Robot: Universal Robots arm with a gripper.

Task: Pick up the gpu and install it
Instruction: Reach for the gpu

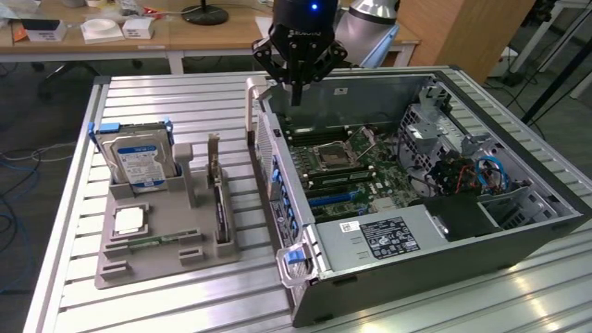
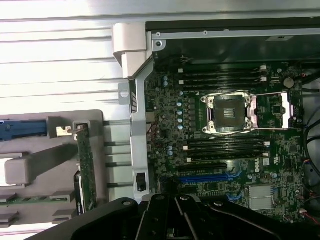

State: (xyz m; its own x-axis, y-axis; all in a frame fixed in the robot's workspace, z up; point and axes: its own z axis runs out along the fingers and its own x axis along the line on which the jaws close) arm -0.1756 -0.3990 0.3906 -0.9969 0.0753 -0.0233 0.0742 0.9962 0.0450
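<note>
One gpu [image 1: 220, 205] and one hard drive [image 1: 138, 163] stand in one holder [image 1: 166, 262]; the closed, empty tool [image 1: 296, 96] hangs above one case [image 1: 434, 274].

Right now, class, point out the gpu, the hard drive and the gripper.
gpu [image 1: 220, 208], exterior view, on the card's top edge.
hard drive [image 1: 141, 165], exterior view, on its blue-white label.
gripper [image 1: 296, 99], exterior view, between its shut fingertips.
</note>
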